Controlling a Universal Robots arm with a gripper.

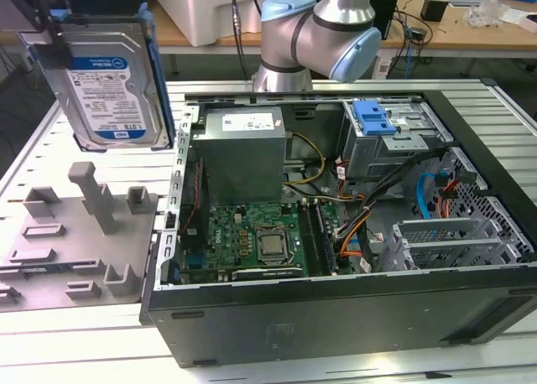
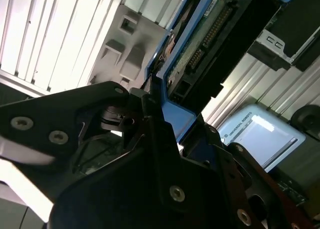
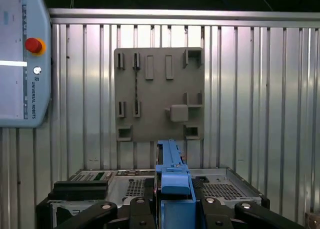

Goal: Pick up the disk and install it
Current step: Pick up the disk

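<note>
Slotted metal table (image 1: 84,334) carrying grey fixture plate (image 1: 50,262) and open computer case (image 1: 336,317) | disk (image 1: 109,82) held in the air above the fixture plate; on the exterior view's left of the case; touching neither | gripper (image 3: 172,196) clamped on the disk's blue carrier

Work surface: a ribbed aluminium table (image 1: 67,342) with parallel slats that reflect bright overhead light. Behind the table in the exterior view stands a wooden bench (image 1: 470,36). It carries a white box (image 1: 210,11) and loose dark cables (image 1: 411,28).
</note>
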